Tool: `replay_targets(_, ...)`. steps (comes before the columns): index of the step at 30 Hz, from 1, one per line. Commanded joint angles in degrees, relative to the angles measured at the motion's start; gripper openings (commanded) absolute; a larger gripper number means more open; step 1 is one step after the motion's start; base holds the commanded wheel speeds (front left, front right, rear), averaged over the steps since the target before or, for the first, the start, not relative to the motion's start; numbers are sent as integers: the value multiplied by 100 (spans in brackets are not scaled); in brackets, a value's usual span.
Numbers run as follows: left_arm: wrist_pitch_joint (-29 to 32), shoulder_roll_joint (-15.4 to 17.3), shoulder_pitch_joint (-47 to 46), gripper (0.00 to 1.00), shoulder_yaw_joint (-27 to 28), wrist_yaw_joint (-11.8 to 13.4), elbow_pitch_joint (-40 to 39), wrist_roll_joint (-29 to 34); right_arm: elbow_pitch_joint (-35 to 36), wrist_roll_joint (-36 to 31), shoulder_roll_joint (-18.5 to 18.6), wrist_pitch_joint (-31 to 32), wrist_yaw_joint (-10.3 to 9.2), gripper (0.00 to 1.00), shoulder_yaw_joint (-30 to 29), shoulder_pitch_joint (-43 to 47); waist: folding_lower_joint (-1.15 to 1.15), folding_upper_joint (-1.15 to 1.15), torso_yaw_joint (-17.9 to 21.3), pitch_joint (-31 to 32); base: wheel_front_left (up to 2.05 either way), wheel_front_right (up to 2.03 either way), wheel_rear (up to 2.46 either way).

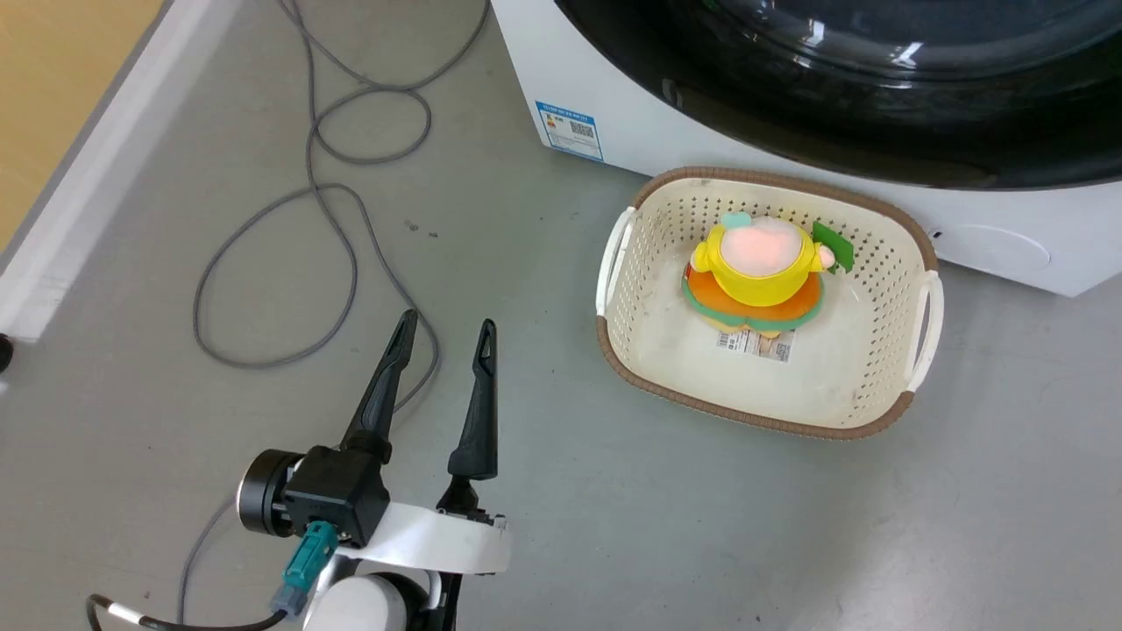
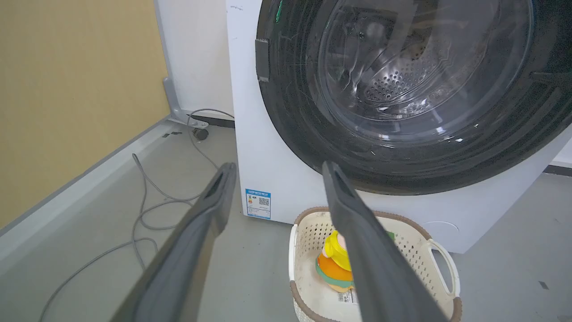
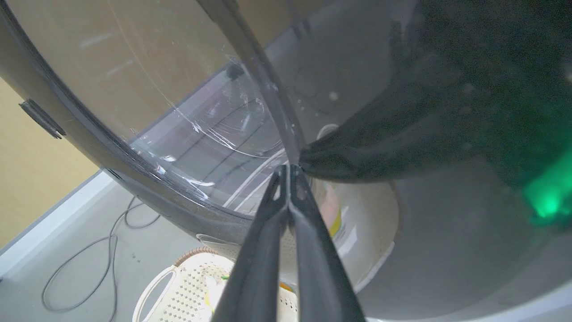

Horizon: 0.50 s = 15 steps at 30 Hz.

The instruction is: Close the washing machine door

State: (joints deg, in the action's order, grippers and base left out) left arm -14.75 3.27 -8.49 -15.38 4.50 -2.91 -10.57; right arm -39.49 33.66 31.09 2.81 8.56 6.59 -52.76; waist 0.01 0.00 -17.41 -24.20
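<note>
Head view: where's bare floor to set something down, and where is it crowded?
Bare floor runs between the grey cable and the basket, and a wider stretch lies below the basket toward the lower right. Crowded: the cable loops beside the left gripper, and the basket close to the washing machine.

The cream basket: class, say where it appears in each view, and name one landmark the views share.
Head view: basket right of centre, in front of the washing machine.
Left wrist view: bottom edge, right of centre.
Right wrist view: bottom edge, left of centre.
Shared landmark: the looping grey cable.
</note>
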Motion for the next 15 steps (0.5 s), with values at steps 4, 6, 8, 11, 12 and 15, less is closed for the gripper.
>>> replay_targets(4, -25, -17, -18, 100, 60, -22, 57, 63, -203, 6, 83, -293, -108, 0, -60, -189, -1, 0, 75, 185, 0, 0, 0)
replay_targets(6, -25, -20, 9, 100, 82, -36, 88, 69, -222, 43, 32, -399, -108, 0, 58, -62, -1, 0, 129, 315, 0, 0, 0)
replay_targets(8, -25, -22, 38, 100, 106, -58, 123, 68, -201, 92, 13, -515, -108, 0, 214, 114, -1, 0, 189, 469, 0, 0, 0)
replay_targets(11, -25, -24, 93, 100, 170, -88, 174, 88, -112, 210, 1, -718, -108, 0, 433, 416, -1, 0, 307, 727, 0, 0, 0)
replay_targets(12, -25, -24, 116, 100, 195, -98, 194, 92, -63, 259, -2, -782, -108, 0, 504, 522, -1, 0, 350, 806, 0, 0, 0)
replay_targets(15, -25, -8, 198, 100, 281, -133, 284, 101, 153, 362, -55, -1025, -108, 0, 738, 935, -1, 0, 486, 1106, 0, 0, 0)
